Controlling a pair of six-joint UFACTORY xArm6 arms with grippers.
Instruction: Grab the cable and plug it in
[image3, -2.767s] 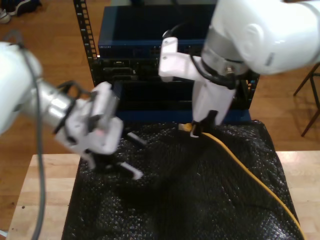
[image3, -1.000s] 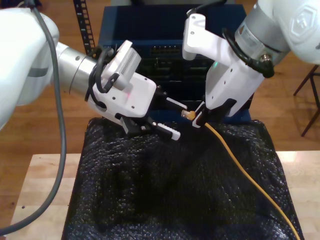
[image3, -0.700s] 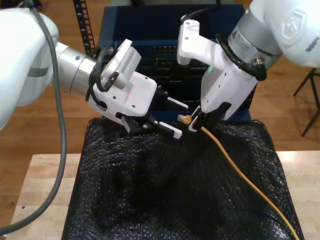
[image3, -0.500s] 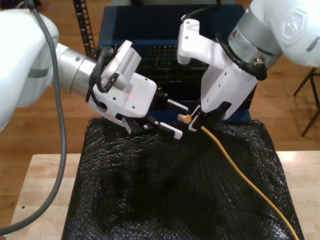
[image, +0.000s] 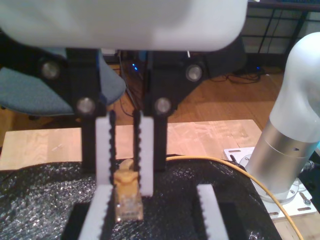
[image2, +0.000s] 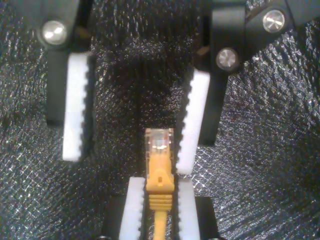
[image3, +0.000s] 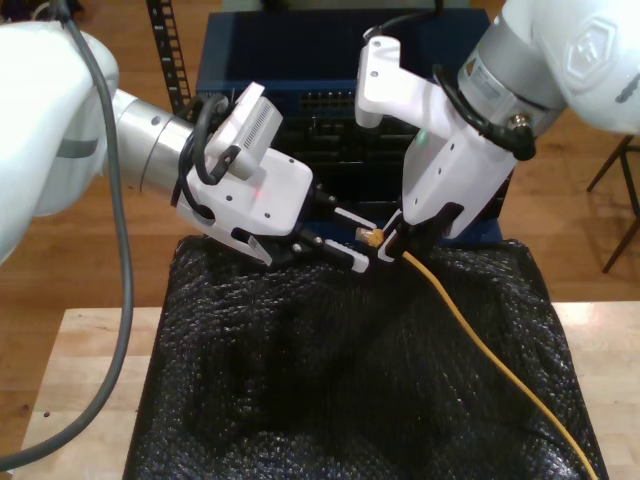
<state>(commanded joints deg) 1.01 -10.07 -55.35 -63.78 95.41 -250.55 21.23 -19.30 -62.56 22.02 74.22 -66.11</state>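
Edged in closer vs 0.5 s ago w/ my second claw (image3: 359, 243), spread, pads now flanking plug (image2: 159, 142) of the cable (image3: 470, 330). Cable tip pinched in my first claw (image3: 388, 246), above black mat (image3: 300, 400). Prob. regrasp next, then plug-in.

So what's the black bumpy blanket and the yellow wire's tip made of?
The black sheet looks like plastic bubble wrap: shiny, with rows of tiny bumps catching light. The cable seems rubbery, matte orange-yellow. Its plug looks like clear hard plastic, since you can see through it.
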